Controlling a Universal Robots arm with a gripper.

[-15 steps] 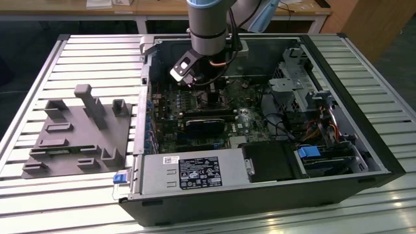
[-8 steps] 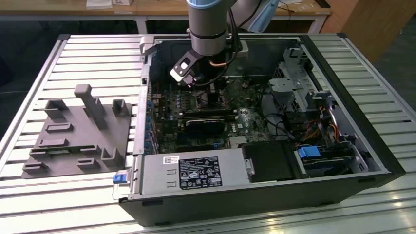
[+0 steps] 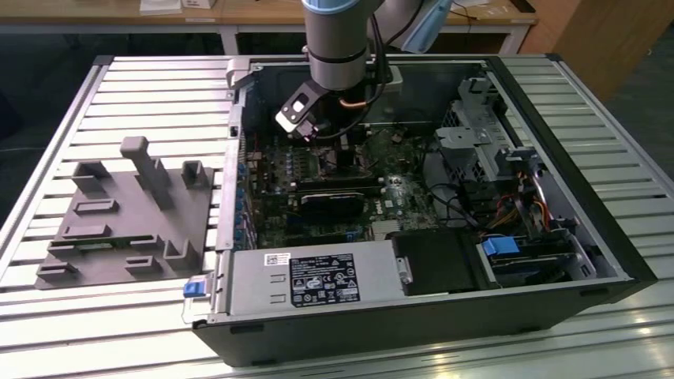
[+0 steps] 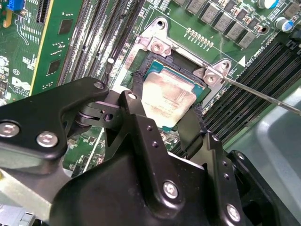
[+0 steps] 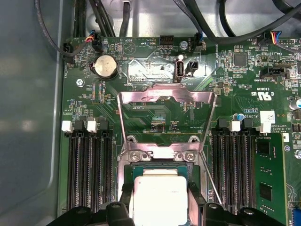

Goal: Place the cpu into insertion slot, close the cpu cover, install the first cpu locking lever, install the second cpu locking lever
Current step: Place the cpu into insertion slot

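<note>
The claw (image 4: 164, 110) is open around the cpu (image 4: 167, 94). Its two black fingers (image 4: 138, 122) are parted and are set beside two opposite edges. The silver-grey top of the cpu is left uncovered between them.

The cpu is seen lying flat inside the slot (image 4: 155, 61), with the dark socket frame showing around its free edges. In the first wrist view the same pose is shown: the claw (image 5: 161, 193) is set astride the cpu (image 5: 160, 197).

The cover (image 5: 136, 96) is swung open, hinged at the slot's edge, and green board is seen through its square window. A thin wire lever (image 4: 263, 96) is raised clear of the slot, slanting away from one corner. It is seen again in the first wrist view (image 5: 209, 183).

In the exterior view the claw (image 3: 337, 146) is lowered into the open case (image 3: 574, 134) at about twelve o'clock of its interior. A grey power supply (image 3: 305, 280) is set at six o'clock, and a white label (image 3: 321, 288) with dark print is stuck on it. A grey fixture (image 3: 126, 213) is laid on the slatted table (image 3: 158, 87) at the case's nine o'clock.

White lettering is printed across the board near a coin cell (image 5: 106, 65) – none of it is read out here.
</note>
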